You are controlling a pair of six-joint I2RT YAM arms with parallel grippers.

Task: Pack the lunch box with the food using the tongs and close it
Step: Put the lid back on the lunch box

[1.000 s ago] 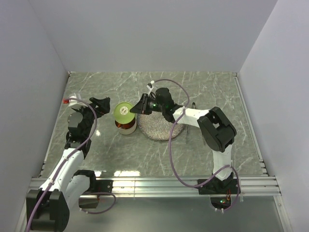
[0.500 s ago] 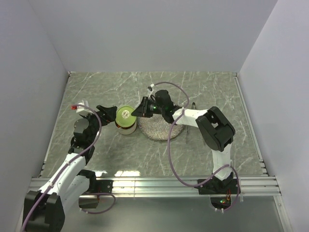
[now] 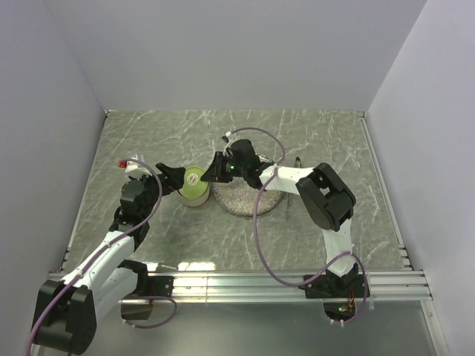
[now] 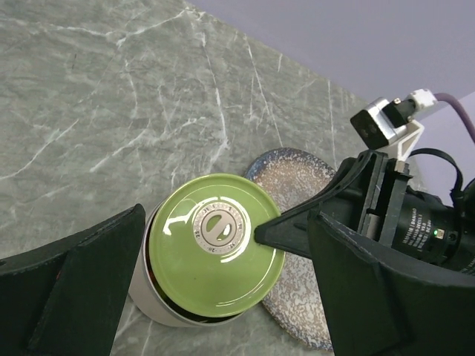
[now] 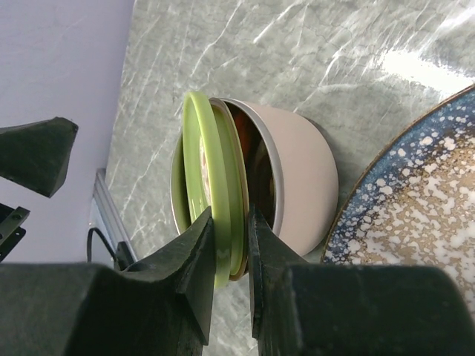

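Lunch box (image 5: 300, 178) | lid (image 5: 199, 178) tilted, rim pinched by right gripper (image 5: 230, 219) | food (image 5: 257, 159) mostly hidden | left gripper (image 3: 177, 182) spread at 9 o'clock

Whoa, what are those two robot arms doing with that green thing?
They are closing a lunch tin. The right gripper pinches the green lid by its edge and holds it tilted against the tin, so a gap shows food inside. The left gripper is open, both fingers at the left edge of the tin. The plate sits right beside it.
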